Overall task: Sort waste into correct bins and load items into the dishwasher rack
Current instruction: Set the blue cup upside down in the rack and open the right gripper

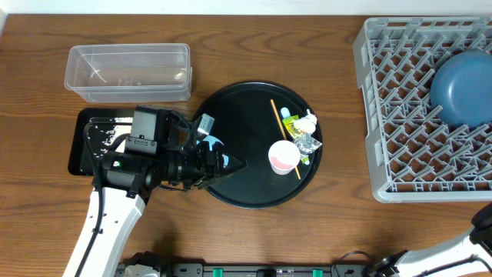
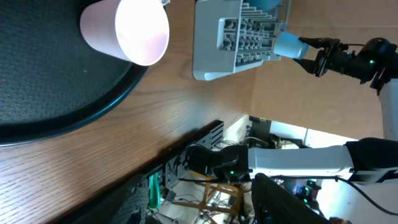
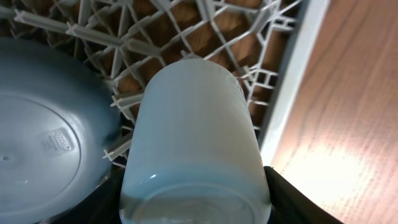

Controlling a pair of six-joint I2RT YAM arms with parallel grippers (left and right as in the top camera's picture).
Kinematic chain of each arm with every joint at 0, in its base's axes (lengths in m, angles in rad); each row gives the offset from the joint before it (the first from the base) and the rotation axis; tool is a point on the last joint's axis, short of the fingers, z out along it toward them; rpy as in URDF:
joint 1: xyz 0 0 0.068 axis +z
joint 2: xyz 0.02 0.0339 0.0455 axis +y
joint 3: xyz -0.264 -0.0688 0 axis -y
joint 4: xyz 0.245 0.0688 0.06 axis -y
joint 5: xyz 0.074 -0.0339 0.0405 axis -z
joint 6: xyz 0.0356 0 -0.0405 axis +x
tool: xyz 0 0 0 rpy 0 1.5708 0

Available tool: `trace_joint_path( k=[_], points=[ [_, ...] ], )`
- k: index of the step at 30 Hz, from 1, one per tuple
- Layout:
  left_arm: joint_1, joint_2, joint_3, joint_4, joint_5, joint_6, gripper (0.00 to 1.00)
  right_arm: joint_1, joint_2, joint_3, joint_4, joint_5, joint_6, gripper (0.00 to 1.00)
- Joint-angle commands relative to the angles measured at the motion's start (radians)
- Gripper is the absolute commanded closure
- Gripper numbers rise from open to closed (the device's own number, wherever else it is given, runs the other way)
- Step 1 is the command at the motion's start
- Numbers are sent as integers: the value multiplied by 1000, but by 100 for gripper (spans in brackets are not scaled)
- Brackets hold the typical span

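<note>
Right wrist — light blue cup (image 3: 193,137) in right claw (image 3: 196,208), mouth toward rack (image 3: 292,93)

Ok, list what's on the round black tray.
Pink cup, stick, foil wrappers and a tissue wad. The left arm covers the tray's left side, so anything there is hidden.

Left hand (image 1: 234,163) pointing rightward, right hand (image 3: 193,205) gripping light blue cup (image 3: 193,124)
</note>
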Motion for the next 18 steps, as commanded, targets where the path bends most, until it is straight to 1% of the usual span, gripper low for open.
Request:
trace_joint_path(
  k=[1,6,8,9,10,12,16,17,18],
  points=[
    [-1,-1,6,-4,-16,25,45,19,20,16,7,-8,8,63],
    [-1,-1,6,-8,-16,25,44,38,23,17,22,-8,8,60],
    [-1,-1,6,-10,-16,25,44,41,23,16,22,-8,7,56],
    [-1,-1,6,-10,-16,25,45,43,23,16,22,-8,7,52],
    [-1,-1,6,-10,-16,25,44,45,23,16,22,-8,7,45],
    [-1,-1,6,-10,-16,25,45,45,23,16,20,-8,7,20],
    [-1,-1,6,-10,-16,25,45,45,23,17,11,-13,8,2],
    [-1,-1,6,-10,-16,25,40,45,23,17,6,-21,7,1],
    [-1,-1,6,-11,-16,25,40,45,23,17,2,-33,8,1]
  ],
)
